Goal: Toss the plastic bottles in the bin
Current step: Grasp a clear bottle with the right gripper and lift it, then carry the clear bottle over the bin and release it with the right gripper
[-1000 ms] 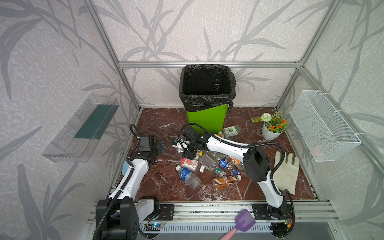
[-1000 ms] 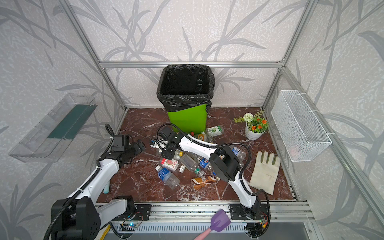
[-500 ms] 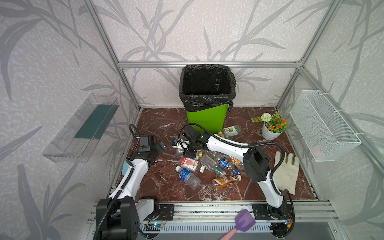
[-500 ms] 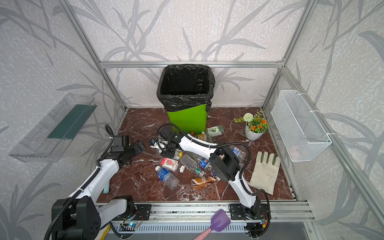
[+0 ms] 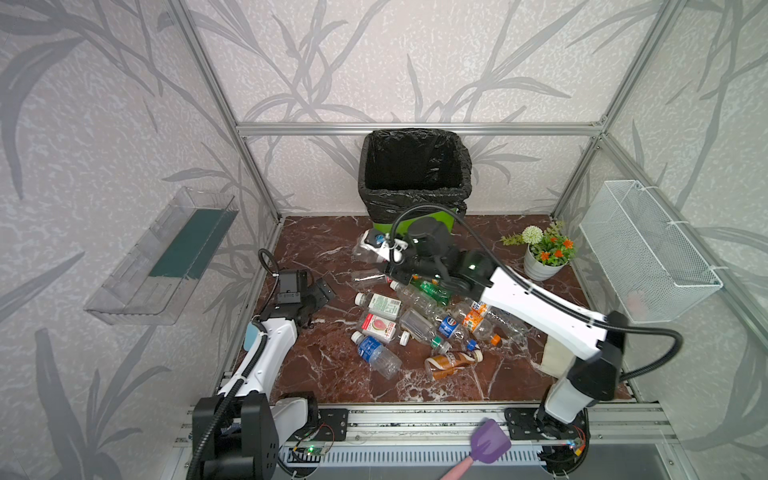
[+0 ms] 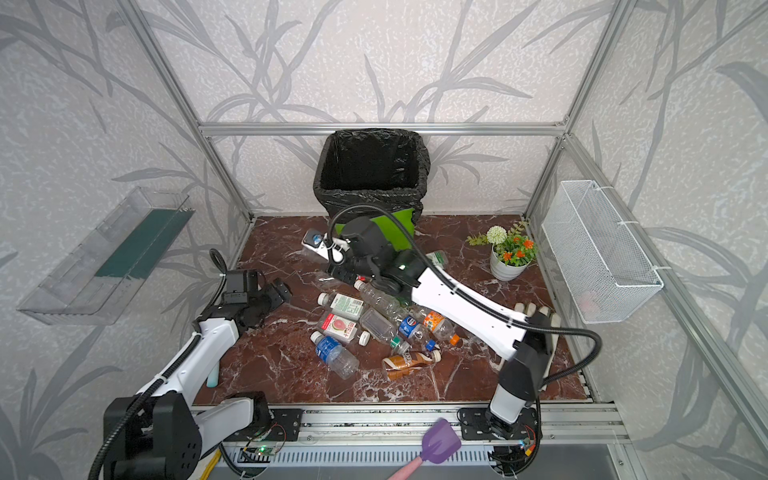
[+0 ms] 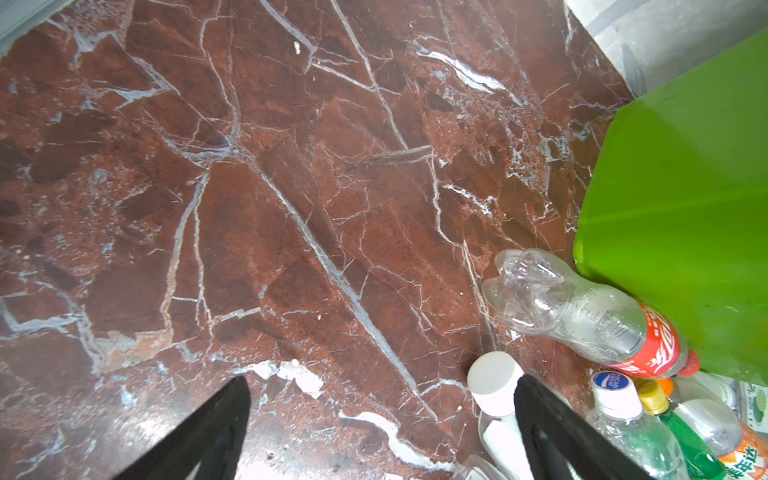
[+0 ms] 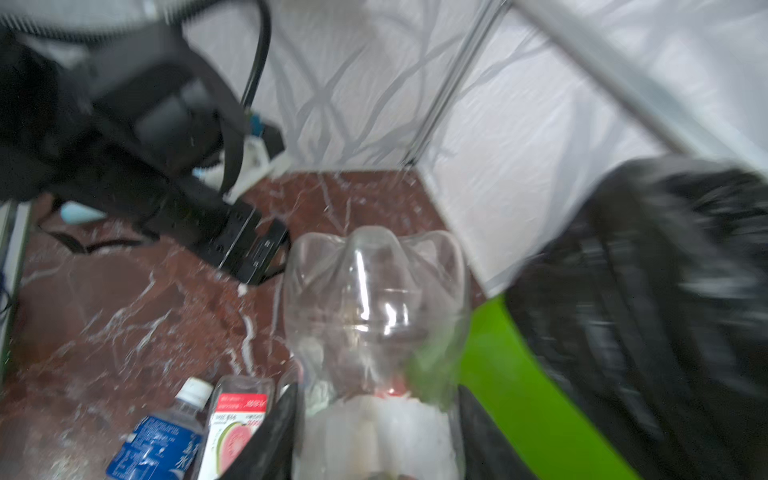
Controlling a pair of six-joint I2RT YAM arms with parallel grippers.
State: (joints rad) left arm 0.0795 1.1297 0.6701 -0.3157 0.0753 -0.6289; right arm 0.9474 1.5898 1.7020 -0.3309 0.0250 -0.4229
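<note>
My right gripper (image 8: pixel 378 432) is shut on a clear plastic bottle (image 8: pixel 374 299) with a white label, its lobed base pointing away from the wrist. In both top views this gripper (image 5: pixel 388 255) (image 6: pixel 334 255) holds the bottle (image 5: pixel 365 247) (image 6: pixel 313 245) above the floor, just in front of the lime-green bin (image 5: pixel 415 195) (image 6: pixel 370 195) with its black bag. Several more plastic bottles (image 5: pixel 415 320) (image 6: pixel 374 324) lie in a pile mid-floor. My left gripper (image 7: pixel 380 415) (image 5: pixel 320 291) is open and empty over bare floor left of the pile. A red-labelled bottle (image 7: pixel 582 316) lies against the bin wall (image 7: pixel 685 187).
A flower pot (image 5: pixel 542 262) stands at the back right. A wire basket (image 5: pixel 648 253) hangs on the right wall and a clear tray (image 5: pixel 166 253) on the left wall. A cream glove (image 5: pixel 552 357) lies under the right arm. A purple spatula (image 5: pixel 488 440) sticks in at the front rail.
My right gripper has closed on the clear bottle and lifted it away from the pile, up and back toward the bin. The left arm has hardly moved.
</note>
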